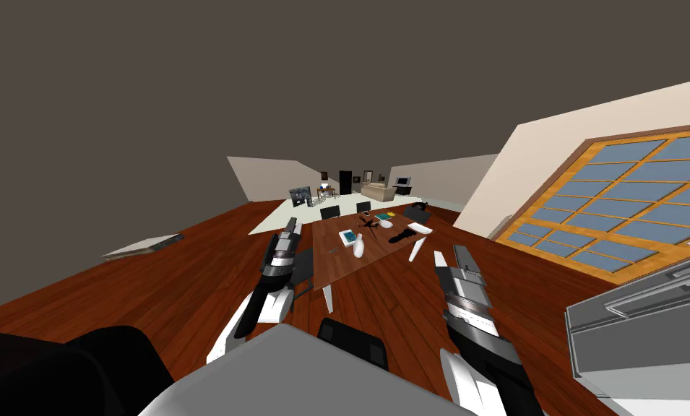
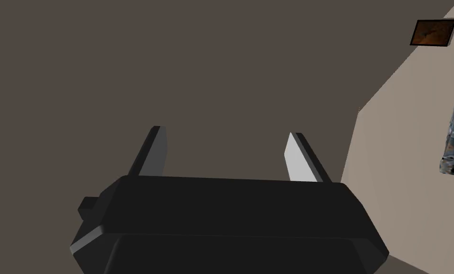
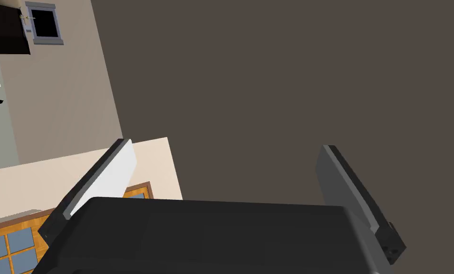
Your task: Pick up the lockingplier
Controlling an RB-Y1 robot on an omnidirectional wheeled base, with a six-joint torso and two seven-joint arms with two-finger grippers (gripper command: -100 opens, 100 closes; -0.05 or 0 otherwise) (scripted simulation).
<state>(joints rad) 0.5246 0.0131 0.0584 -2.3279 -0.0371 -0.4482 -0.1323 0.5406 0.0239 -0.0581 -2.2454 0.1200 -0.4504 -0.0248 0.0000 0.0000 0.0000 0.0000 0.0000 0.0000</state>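
1. Standing well back from the table (image 1: 350, 266), with no part of the pick begun: nothing being grasped, nothing being touched.
2. Holding the left gripper (image 2: 224, 132) released, blades standing wide apart with nothing between them, pointing upward and away from the table.
3. Holding the right gripper (image 3: 226, 143) likewise released, blades spread and empty, also pointing away from the table.
4. Carrying both forearms raised ahead: the left one reaching up beside a dark chair (image 1: 301, 269) at the table's near-left corner, the right one over the floor (image 1: 191, 289) off the table's right side.
5. Taking the thin dark sliver on the tabletop, just beside the book (image 1: 348, 236) and near the white vase (image 1: 358, 247), for the plier (image 1: 334, 250); too small to be certain of that.
6. Lying, by that reading, flat on the table toward its left side, well apart from both sets of jaws and lower than them, nearer the left gripper than the right.
7. Leaving the whole job to do, judging from this: closing in on the table, bringing one gripper down over the plier, lining the blades across it, clenching, then lifting.
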